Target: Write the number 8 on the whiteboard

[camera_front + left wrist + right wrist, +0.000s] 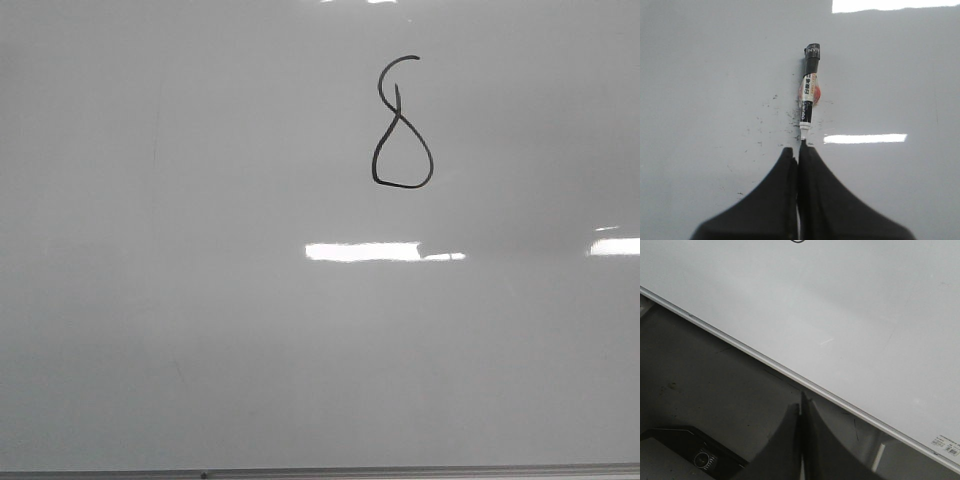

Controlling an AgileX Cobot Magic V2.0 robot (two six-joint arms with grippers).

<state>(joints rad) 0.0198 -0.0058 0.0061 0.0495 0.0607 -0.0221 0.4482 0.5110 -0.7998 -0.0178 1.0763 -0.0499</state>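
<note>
The whiteboard [200, 330] fills the front view, glossy and pale, its thin frame edge running along the bottom; neither arm shows there. The number 8 [402, 125] sits on the board's upper part, right of centre, upright, with a wide closed lower loop and a narrow hooked upper loop left open.

In the left wrist view, the left gripper [799, 152] has its fingers [822, 200] pressed together on nothing, a marker [809, 92] in view beyond them. The pen's long axis runs straight out from the fingertips over the board, black cap [813, 56] at the far end. Whether its tip touches the surface cannot be told.

The right gripper [800, 412] hangs off the board, above the darker worktop [700, 390] beside the frame, fingers closed on nothing visible. Only a sliver of the figure's lower curve shows at the edge of that view, well apart from those fingers.

The left arm, though holding no pen, is judged the one placed for any closing stroke on the open upper loop. How far the figure lies from the marker is hidden: the left wrist view shows only faint specks and a reddish smudge near the pen.
</note>
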